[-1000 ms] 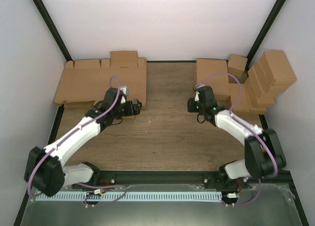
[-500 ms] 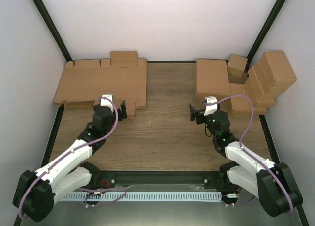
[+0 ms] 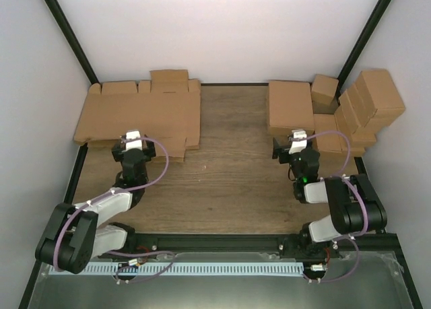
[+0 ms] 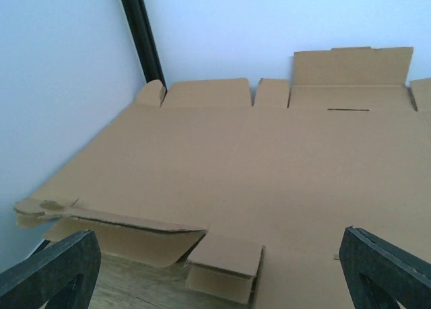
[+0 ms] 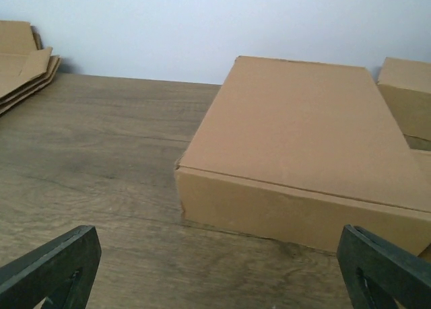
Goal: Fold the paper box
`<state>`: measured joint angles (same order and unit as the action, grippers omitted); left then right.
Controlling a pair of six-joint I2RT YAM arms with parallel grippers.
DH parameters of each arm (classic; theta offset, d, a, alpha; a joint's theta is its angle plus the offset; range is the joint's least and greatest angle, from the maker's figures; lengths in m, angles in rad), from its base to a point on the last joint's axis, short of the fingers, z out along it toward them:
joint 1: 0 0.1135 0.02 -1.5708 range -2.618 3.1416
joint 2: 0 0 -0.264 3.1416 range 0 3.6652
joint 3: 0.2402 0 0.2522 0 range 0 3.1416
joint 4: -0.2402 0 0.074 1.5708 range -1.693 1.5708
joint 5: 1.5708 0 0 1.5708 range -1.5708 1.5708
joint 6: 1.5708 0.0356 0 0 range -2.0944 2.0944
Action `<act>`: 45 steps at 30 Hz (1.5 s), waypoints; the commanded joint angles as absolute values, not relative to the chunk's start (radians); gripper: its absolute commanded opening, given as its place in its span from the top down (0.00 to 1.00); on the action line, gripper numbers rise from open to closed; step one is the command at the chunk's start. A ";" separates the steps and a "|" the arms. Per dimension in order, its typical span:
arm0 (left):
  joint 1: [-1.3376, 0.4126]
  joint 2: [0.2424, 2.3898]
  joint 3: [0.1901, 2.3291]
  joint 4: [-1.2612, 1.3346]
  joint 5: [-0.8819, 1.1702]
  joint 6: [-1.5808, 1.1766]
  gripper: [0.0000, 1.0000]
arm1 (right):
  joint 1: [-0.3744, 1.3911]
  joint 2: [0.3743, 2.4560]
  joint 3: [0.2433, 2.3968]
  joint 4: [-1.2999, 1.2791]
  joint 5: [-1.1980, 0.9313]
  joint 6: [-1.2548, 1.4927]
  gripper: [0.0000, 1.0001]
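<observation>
Flat blanks lie upper left; the folded box upper right, small boxes beside it.

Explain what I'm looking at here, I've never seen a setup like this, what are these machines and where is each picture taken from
These are two robot arms bolted at the near edge of a wooden table. One picture looks down from above; the other two come from small cameras on each arm's wrist, so the dark shapes in their bottom corners are that arm's own fingers.

The left gripper faces a pile of flat cardboard blanks, not yet folded. The right gripper faces the paper box, folded and closed, resting on the table. Behind it, at the far right, sits a cluster of smaller boxes.

Both grippers are open and hold nothing.
</observation>
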<state>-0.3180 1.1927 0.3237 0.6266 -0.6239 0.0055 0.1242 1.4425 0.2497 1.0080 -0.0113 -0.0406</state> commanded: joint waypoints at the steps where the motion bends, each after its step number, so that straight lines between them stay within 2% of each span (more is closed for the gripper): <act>1: -0.253 1.239 0.274 0.869 -0.517 0.034 0.00 | 0.038 1.517 0.252 1.196 -0.100 -0.015 0.00; 3: -0.227 1.327 0.337 0.815 -0.461 0.037 0.00 | 0.032 1.529 0.220 1.285 -0.115 -0.020 0.00; 6: -0.208 1.416 0.410 0.736 -0.454 0.023 0.00 | 0.031 1.527 0.228 1.246 -0.124 -0.022 0.01; 12: -0.105 1.451 0.419 0.767 -0.311 -0.036 0.00 | 0.021 1.531 0.252 1.213 -0.098 0.007 0.00; 20: -0.020 1.447 0.378 0.877 -0.196 -0.014 0.00 | 0.021 1.531 0.255 1.207 -0.098 0.008 0.00; 26: -0.005 1.521 0.349 0.996 -0.096 0.020 0.00 | 0.021 1.533 0.256 1.208 -0.098 0.007 0.00; 31: -0.003 1.525 0.343 1.015 -0.085 0.024 0.00 | 0.021 1.532 0.256 1.207 -0.098 0.006 0.00; 34: -0.007 1.555 0.278 1.164 -0.103 0.023 0.00 | 0.020 1.532 0.256 1.207 -0.098 0.006 0.00; 35: -0.010 1.539 0.294 1.105 -0.107 0.027 0.00 | 0.020 1.532 0.256 1.208 -0.098 0.006 0.00; 45: -0.009 1.542 0.294 1.111 -0.101 0.023 0.00 | 0.020 1.534 0.258 1.205 -0.099 0.008 0.00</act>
<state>-0.0109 1.5379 0.2935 1.0611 -0.1223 0.0227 0.0319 1.5276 0.2314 1.1820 -0.1017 0.0124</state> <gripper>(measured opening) 0.999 0.997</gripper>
